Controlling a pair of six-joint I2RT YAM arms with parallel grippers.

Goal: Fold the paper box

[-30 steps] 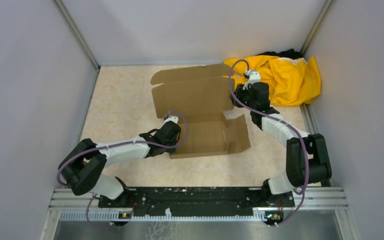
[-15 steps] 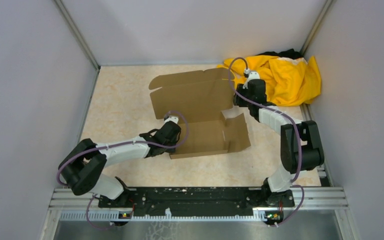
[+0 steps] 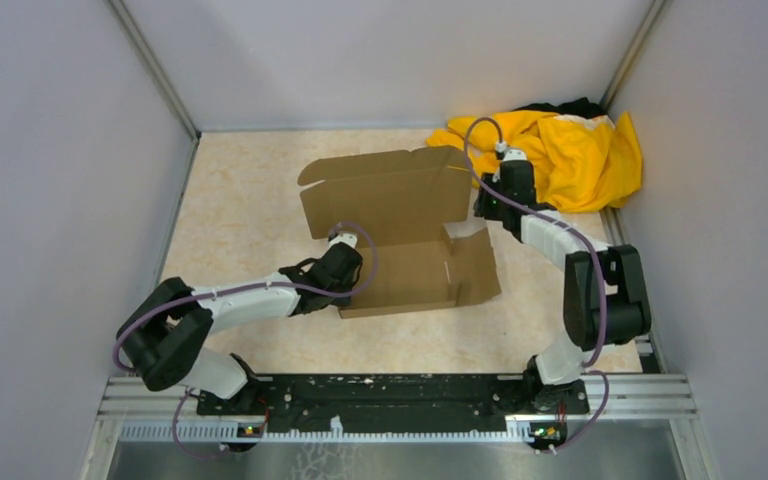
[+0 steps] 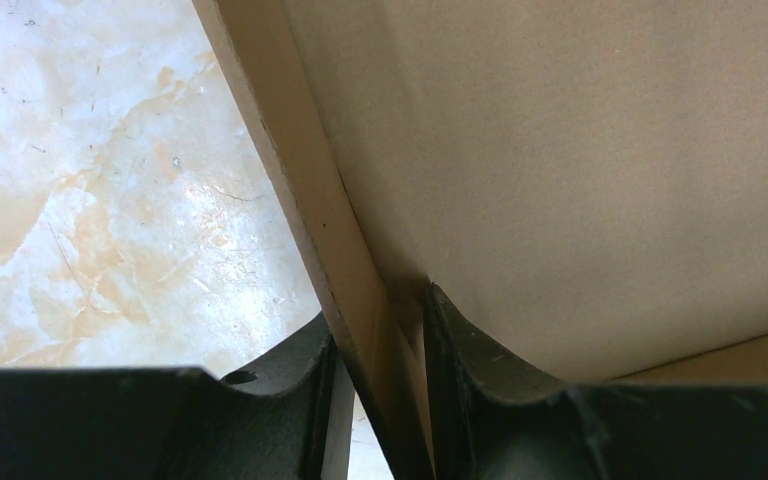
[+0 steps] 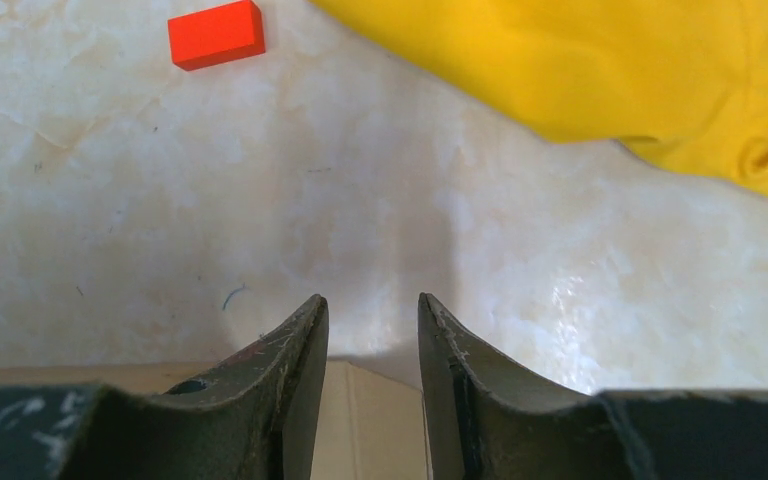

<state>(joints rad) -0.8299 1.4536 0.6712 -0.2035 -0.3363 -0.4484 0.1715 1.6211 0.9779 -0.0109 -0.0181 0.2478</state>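
We see the paper box (image 3: 415, 275) near the middle of the table (image 3: 240, 215), and it is only half folded. Its bottom part lies flat on the table. The big lid part is lifted up at the far side, and one side flap sticks out on the right. The left gripper (image 4: 377, 305) is at the near left corner of the box. It is clamped on the thin left wall there, with one finger (image 4: 460, 380) inside the box and the other outside, over the table. The right gripper (image 5: 371, 297) is up by the far right corner of the lifted lid, just beside the yellow cloth (image 3: 570, 155). Its two fingers are apart and nothing is pinched between them; we can see the bare table through the gap. A strip of cardboard edge shows low down behind those fingers, but we cannot tell if they touch it. The yellow cloth is bunched up in the far right corner of the table, with something black peeking out behind it. A little red block (image 5: 216, 34) lies on the table near the cloth, not touching it.
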